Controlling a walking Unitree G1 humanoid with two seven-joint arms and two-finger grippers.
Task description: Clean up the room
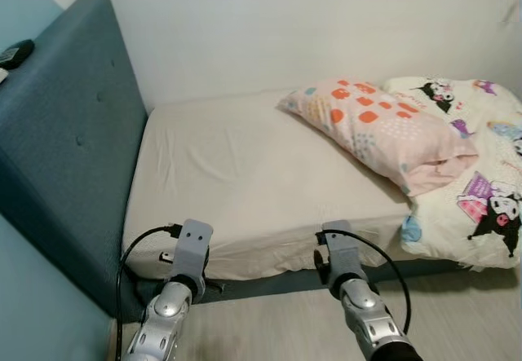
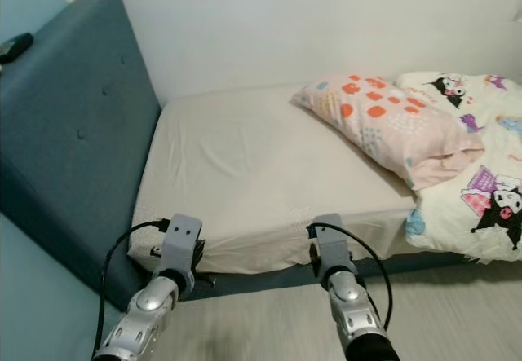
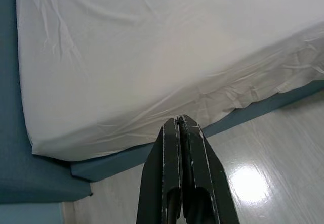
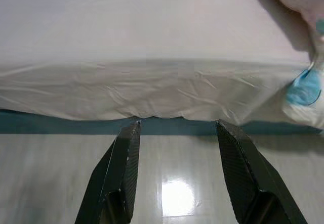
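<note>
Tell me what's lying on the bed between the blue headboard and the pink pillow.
Nothing: in the left eye view, between the headboard and the pink pillow there is only bare, slightly wrinkled white sheet.

Bright, even light; glare on the floor (image 4: 177, 196), slight blur.

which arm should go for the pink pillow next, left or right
Right, probably. The pink pillow lies on the robot's right side of the bed, leaning on the cartoon quilt. The right gripper is open and nearer; the left gripper is shut, near the headboard.
</note>
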